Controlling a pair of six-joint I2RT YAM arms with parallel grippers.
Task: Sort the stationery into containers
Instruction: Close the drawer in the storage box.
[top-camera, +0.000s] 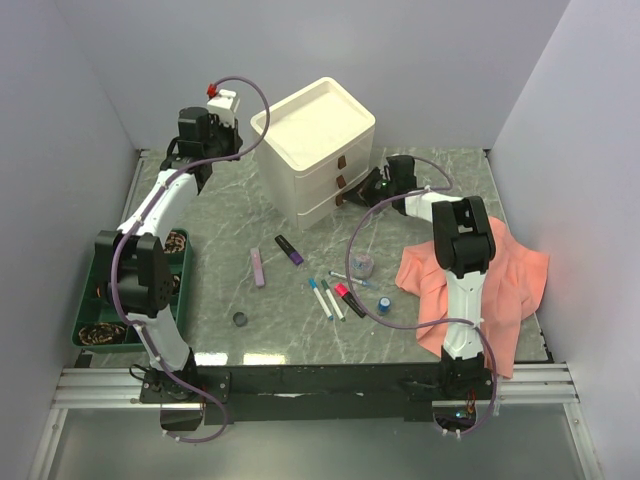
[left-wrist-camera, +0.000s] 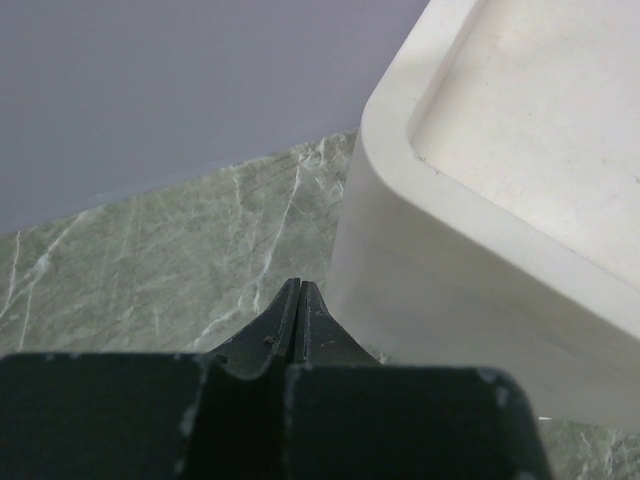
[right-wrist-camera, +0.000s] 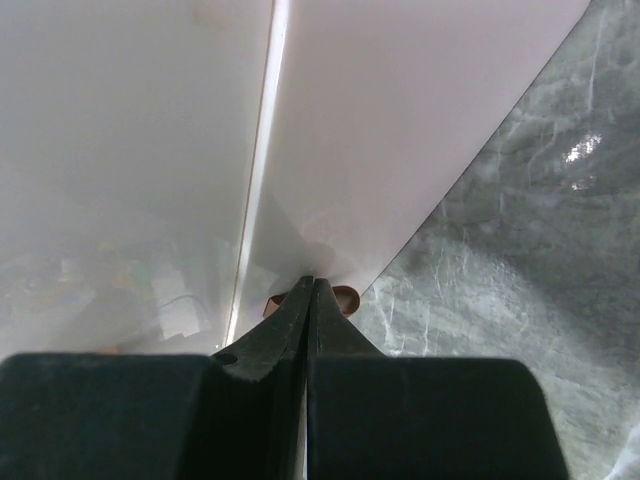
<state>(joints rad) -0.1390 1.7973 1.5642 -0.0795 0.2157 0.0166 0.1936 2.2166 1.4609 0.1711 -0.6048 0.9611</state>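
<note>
Nearest me, the stationery is lying loose on the desk (top-camera: 215, 235), none of it sorted yet: the dark disc (top-camera: 241, 319), two blue-capped pens (top-camera: 326, 298), the red-and-black marker (top-camera: 348, 298) and the vial (top-camera: 384, 304). The tape roll (top-camera: 362, 265), lilac highlighter (top-camera: 259, 268) and purple highlighter (top-camera: 290, 249) are lying just beyond them. Off to my left the green tray (top-camera: 100, 262) is holding brownish round things, too small to name.

Further back, I'm working the right claw (right-wrist-camera: 312, 284) against the front of the drawer box (top-camera: 315, 140). Its fingers are pressing together with a brown pull tab (right-wrist-camera: 346, 297) peeking out at the tip, so I think it is just in front of that tab, not gripping it. That makes sense, since nothing can go in until a drawer is drawn out. The drawer fronts are hiding whatever is inside, and I'm seeing nothing lying in the recessed top.

Farthest off, the left claw (left-wrist-camera: 300, 286) is fully closed and empty, hovering just beside the box's left wall. In that placement it is not steadying the box.
</note>
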